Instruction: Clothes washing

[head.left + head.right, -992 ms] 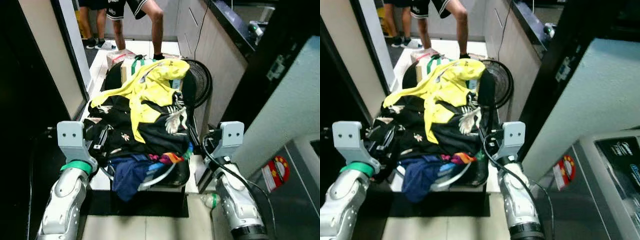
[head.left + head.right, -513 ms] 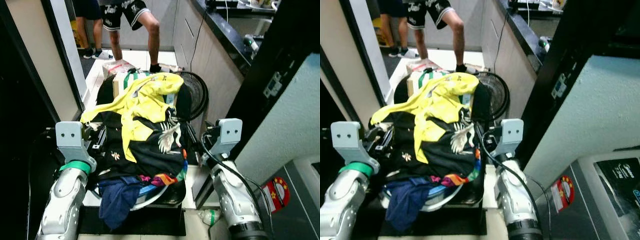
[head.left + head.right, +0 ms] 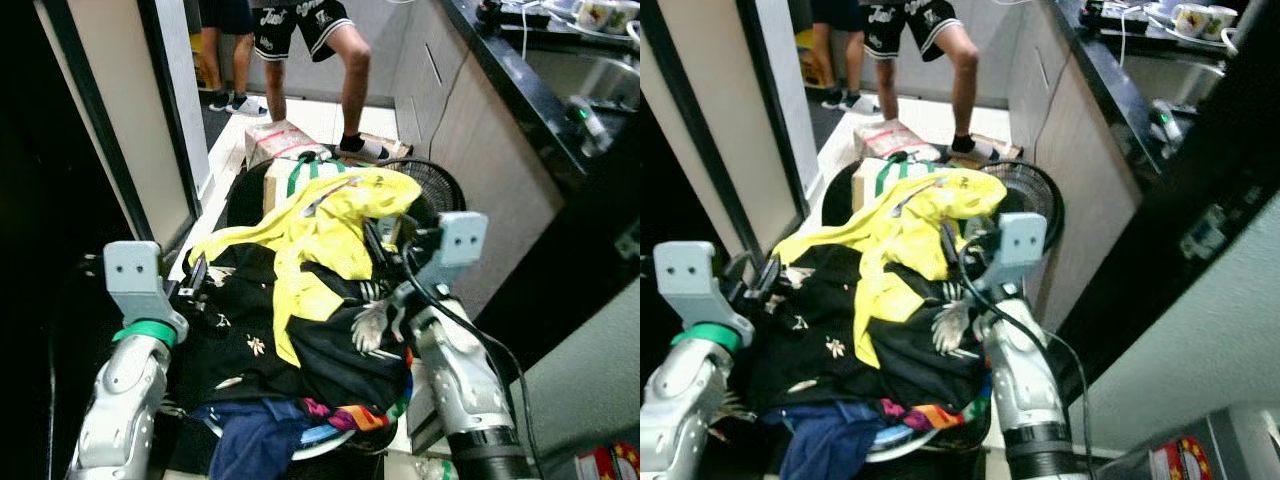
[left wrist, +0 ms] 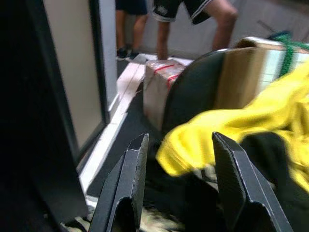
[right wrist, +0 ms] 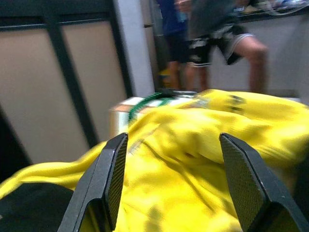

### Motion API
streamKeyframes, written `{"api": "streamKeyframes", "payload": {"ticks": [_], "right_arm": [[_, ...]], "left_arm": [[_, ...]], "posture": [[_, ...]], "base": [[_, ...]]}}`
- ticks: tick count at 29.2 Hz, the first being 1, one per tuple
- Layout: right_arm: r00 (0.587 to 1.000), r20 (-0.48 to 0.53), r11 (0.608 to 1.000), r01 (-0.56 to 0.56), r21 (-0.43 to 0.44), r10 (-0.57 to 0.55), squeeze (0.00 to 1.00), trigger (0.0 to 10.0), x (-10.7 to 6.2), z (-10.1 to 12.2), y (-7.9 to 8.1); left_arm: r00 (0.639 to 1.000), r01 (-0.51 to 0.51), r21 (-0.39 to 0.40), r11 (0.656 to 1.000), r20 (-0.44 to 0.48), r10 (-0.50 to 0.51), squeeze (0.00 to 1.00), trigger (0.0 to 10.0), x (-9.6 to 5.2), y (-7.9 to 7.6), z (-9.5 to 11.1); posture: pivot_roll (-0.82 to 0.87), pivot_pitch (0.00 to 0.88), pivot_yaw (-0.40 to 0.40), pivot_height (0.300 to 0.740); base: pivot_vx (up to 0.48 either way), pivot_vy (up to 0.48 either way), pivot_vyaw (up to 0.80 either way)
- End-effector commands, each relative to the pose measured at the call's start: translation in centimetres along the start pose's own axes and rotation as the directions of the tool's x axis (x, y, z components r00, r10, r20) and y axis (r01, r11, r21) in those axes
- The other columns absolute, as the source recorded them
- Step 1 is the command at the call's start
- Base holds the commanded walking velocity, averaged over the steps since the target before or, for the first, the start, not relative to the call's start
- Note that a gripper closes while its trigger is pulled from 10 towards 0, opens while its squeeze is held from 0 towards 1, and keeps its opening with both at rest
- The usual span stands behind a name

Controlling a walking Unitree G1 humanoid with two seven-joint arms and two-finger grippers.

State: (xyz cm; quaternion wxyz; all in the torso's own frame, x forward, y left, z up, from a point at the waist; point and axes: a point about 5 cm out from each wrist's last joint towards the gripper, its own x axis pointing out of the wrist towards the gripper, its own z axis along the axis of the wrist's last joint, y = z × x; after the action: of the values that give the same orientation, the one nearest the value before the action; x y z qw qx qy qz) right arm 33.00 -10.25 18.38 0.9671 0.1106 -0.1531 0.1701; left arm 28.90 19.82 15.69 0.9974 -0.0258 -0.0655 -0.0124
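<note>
Laundry pile [image 3: 300,300] topped by a yellow garment [image 3: 320,215], left gripper [image 4: 178,188] and right gripper [image 5: 171,186] flanking it with fingers spread apart, two people's legs [image 3: 300,60] beyond.

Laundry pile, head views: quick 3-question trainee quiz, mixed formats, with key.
1. True or false: the yellow garment lies on top of the laundry pile.
2. What stands on the floor beyond the pile, by the cabinets?
A. a fan
B. a bucket
C. a chair
3. Fill in: the left gripper and right gripper have their fingers ____.

Key: 1 true; 2 A; 3 open.
</note>
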Motion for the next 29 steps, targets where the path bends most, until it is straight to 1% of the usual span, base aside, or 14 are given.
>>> {"api": "streamKeyframes", "payload": {"ticks": [1, 5, 8, 9, 10, 11, 12, 13, 14, 16, 18, 22, 29], "right_arm": [[1.000, 0.015, 1.000, 0.010, 0.018, -0.010, 0.00, 10.0, 0.0, 0.5, -0.5], [1.000, 0.015, 1.000, 0.010, 0.021, -0.010, 0.00, 10.0, 0.2, 0.7, -0.5], [0.999, 0.027, 0.999, 0.036, 0.023, -0.037, 0.00, 10.0, 0.4, 0.8, -0.8], [0.999, 0.023, 0.999, 0.041, 0.010, -0.041, 0.00, 10.0, 1.0, 0.6, -1.0], [0.999, 0.023, 0.999, 0.041, 0.010, -0.041, 0.00, 10.0, 1.0, 0.6, -1.0], [0.999, 0.022, 0.999, 0.036, 0.007, -0.036, 0.91, 10.0, 1.2, 0.6, -1.1], [0.999, 0.018, 0.999, 0.046, 0.001, -0.046, 0.91, 10.0, 1.5, 0.5, -1.3], [0.998, 0.015, 0.998, 0.061, 0.007, -0.061, 1.00, 10.0, 1.8, 0.4, -1.6], [0.998, 0.015, 0.998, 0.061, 0.007, -0.061, 1.00, 10.0, 1.8, 0.4, -1.6], [0.995, -0.025, 0.995, 0.099, 0.012, -0.099, 1.00, 10.0, 2.5, -0.1, -2.3], [0.994, -0.049, 0.995, 0.099, 0.018, -0.098, 1.00, 10.0, 3.0, -0.4, -2.5], [0.997, -0.056, 0.998, 0.059, 0.029, -0.058, 1.00, 10.0, 3.5, -0.4, -1.9], [0.996, -0.069, 0.998, 0.051, 0.033, -0.049, 1.00, 10.0, 4.0, -1.1, -1.6]], "left_arm": [[1.000, 0.013, -0.015, 1.000, -0.008, -0.013, 0.00, 10.0, 0.0, -0.4, -0.2], [1.000, 0.008, -0.026, 1.000, 0.003, -0.008, 0.00, 10.0, 0.1, -0.4, -0.1], [1.000, 0.008, -0.026, 1.000, 0.005, -0.008, 0.00, 10.0, 0.1, -0.4, 0.0], [1.000, 0.009, -0.029, 1.000, 0.008, -0.009, 0.00, 10.0, 0.1, -0.4, 0.0], [1.000, 0.009, -0.029, 1.000, 0.008, -0.009, 0.00, 10.0, 0.1, -0.4, 0.0], [1.000, 0.011, -0.030, 1.000, 0.009, -0.010, 0.00, 10.0, 0.1, -0.4, 0.0], [1.000, 0.015, -0.030, 0.999, 0.011, -0.015, 0.00, 10.0, 0.1, -0.5, 0.1], [1.000, 0.021, -0.032, 0.999, 0.013, -0.021, 0.00, 10.0, 0.1, -0.5, 0.1], [1.000, 0.021, -0.032, 0.999, 0.013, -0.021, 0.00, 10.0, 0.1, -0.5, 0.1], [0.999, 0.040, -0.036, 0.999, 0.017, -0.039, 0.00, 10.0, 0.1, -0.7, 0.2], [0.998, 0.053, -0.042, 0.998, 0.019, -0.053, 0.00, 10.0, 0.0, -1.0, 0.2], [0.997, 0.071, -0.048, 0.996, 0.022, -0.070, 0.00, 10.0, -0.1, -1.2, 0.3], [0.996, 0.084, -0.055, 0.995, 0.017, -0.083, 0.00, 10.0, -0.4, -1.3, 0.2]], "posture": [[0.13, 0.028, 0.010, 0.740], [0.13, 0.028, 0.009, 0.740], [0.13, 0.025, 0.007, 0.740], [0.13, 0.023, 0.010, 0.740], [0.13, 0.023, 0.010, 0.740], [0.13, 0.023, 0.010, 0.740], [0.13, 0.023, 0.010, 0.740], [0.13, 0.023, 0.010, 0.740], [0.13, 0.023, 0.010, 0.740], [0.13, 0.023, 0.010, 0.740], [0.13, 0.023, 0.010, 0.740], [0.14, 0.027, 0.015, 0.740], [0.14, 0.033, 0.017, 0.740]], "base": [[0.281, 0.000, 0.00], [0.070, 0.000, 0.00], [0.000, 0.000, 0.00], [0.000, 0.000, 0.00], [0.000, 0.000, 0.00], [0.000, 0.000, 0.00], [0.000, 0.000, 0.00], [0.000, 0.000, 0.00], [0.000, 0.000, 0.00], [0.000, 0.000, 0.00], [0.000, 0.000, 0.00], [0.000, 0.000, 0.00], [0.000, 0.000, 0.00]]}}
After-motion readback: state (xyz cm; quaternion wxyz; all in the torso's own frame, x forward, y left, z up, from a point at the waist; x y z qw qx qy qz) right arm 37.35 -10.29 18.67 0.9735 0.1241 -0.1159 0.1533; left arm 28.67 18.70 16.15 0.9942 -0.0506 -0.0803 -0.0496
